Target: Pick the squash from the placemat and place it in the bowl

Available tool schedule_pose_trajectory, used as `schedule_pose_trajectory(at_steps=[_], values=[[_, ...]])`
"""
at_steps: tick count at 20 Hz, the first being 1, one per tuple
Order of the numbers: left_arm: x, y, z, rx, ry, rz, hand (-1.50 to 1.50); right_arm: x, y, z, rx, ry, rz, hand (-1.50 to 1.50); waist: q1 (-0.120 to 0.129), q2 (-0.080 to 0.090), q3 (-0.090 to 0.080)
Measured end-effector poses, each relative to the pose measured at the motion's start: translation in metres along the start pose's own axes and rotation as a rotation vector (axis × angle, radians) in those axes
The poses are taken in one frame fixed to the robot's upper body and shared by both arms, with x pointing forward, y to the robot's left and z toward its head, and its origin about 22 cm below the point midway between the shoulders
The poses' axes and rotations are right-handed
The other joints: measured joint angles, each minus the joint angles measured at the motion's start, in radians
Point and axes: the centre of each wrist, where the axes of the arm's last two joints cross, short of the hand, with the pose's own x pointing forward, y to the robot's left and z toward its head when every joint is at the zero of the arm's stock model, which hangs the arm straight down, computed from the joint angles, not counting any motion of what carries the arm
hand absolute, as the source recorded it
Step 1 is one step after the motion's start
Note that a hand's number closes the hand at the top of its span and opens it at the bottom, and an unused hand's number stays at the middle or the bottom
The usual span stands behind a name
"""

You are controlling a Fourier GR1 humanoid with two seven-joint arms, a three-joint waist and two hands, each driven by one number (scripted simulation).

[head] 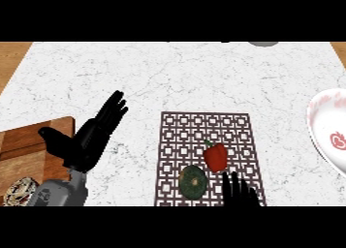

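Fingers straight on both: right hand [241, 193] open, just right of the squash [193, 181]; left hand [88, 138] rests open by the cutting board [25, 150]. Squash sits low on the placemat [182, 131], beside a red pepper [215, 156]. Looks hard, round, probably smooth, fairly heavy; wrap its widest part from above. Bowl [325, 116] well apart, right.

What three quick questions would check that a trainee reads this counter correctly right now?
1. True or false: the squash already lies in the bowl.
2. What lies next to the squash on the placemat? A) a lemon B) a red bell pepper C) a mug
3. Which hand is nearer the squash?

Key: 1 false, it is on the placemat; 2 B; 3 the right hand, at the view's lower edge just right of the squash.
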Motion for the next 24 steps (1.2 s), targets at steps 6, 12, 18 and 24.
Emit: schedule_pose_trajectory(at_steps=[6,12,18,24], values=[[-0.001,0.000,0.000,0.004,-0.002,0.006,0.00,0.022,0.003,-0.017,-0.005,0.023,-0.034,-1.50,0.002,-0.001,0.000],[0.002,0.001,0.000,0.003,0.005,0.003,0.00,0.041,0.009,-0.033,-0.012,0.035,-0.031,-1.50,-0.003,-0.003,0.001],[-0.003,-0.006,-0.003,0.009,0.001,0.001,0.00,0.050,0.020,-0.045,-0.009,0.039,-0.024,-1.50,-0.007,-0.004,0.001],[-0.004,-0.007,-0.002,0.004,0.004,0.002,0.00,0.053,0.029,-0.060,-0.019,0.040,-0.024,1.50,-0.008,-0.009,-0.001]])
